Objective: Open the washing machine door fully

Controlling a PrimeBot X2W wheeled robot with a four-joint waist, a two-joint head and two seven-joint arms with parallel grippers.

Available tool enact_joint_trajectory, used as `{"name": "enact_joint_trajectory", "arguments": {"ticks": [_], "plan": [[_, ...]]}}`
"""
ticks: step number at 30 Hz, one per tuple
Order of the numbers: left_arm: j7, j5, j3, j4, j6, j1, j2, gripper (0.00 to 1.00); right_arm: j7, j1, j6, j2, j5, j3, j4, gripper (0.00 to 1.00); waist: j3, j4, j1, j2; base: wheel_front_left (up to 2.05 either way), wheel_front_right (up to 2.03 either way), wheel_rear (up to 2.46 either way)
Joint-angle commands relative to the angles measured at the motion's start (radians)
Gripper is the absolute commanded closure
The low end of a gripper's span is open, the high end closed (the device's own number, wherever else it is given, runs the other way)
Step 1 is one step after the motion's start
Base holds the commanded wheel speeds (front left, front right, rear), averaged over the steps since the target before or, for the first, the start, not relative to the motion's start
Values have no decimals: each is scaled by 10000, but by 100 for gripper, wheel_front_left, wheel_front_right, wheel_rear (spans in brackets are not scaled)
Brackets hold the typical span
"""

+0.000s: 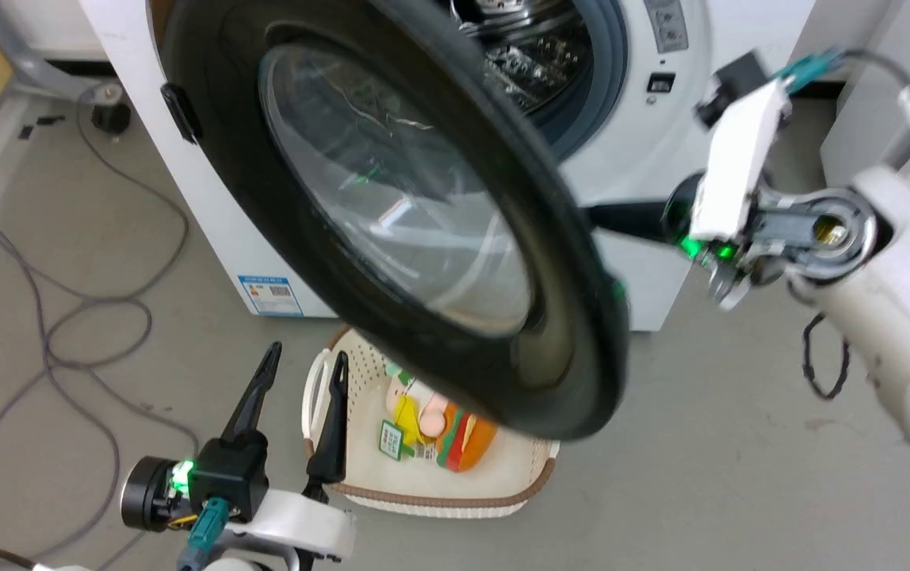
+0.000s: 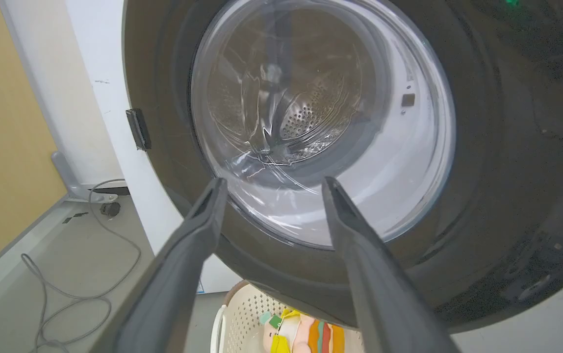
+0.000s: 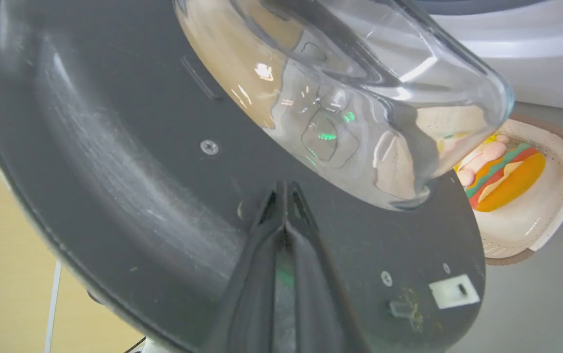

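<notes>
Right wrist view puts the right claw (image 3: 285, 189) front and centre: its two dark fingers are pressed together, pinching nothing, with the tips set against the dull inner face of the washing machine door (image 3: 115, 147), just below where the glass bowl bulges out. My guess is that it is shut on purpose, making one stiff prod to shove the door from behind rather than grip it. From the head view the same claw (image 1: 606, 216) reaches in sideways between the washing machine (image 1: 629, 143) and the door's free edge.

The left claw (image 1: 308, 350) is held level well above the floor with its fingers spread and nothing between them. Its wrist camera looks ahead between them (image 2: 273, 180) at the door's outer side (image 2: 320, 122), close to it but not touching; it seems parked out of the swing.

The door (image 1: 391, 214) stands swung well away from the front, hinged on the robot's left, and the steel drum (image 1: 526, 47) and its grey-blue seal (image 1: 598, 71) are exposed. It looks partly open, with more travel to go.

Under the door's lower rim sits a pale perforated basket (image 1: 423, 500) holding soft toys, one striped like a hamburger (image 1: 467, 444). The drum looks empty.
</notes>
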Motion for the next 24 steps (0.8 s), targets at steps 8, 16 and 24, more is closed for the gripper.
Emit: {"name": "enact_joint_trajectory", "arguments": {"ticks": [8,16,24], "plan": [[-55,117,-16,166,-39,433,64,0,-185,1021,10,-77,470,644,-1759,100,-400,49,1,0,0,0,0],[-55,132,-21,244,-40,482,62,0,-646,1380,10,-199,798,1228,-2884,100,-426,82,1,0,0,0,0],[-55,112,-14,228,9,420,35,0,-2162,1970,10,-515,1239,1155,-3953,100,-253,37,1,0,0,0,0]]}}
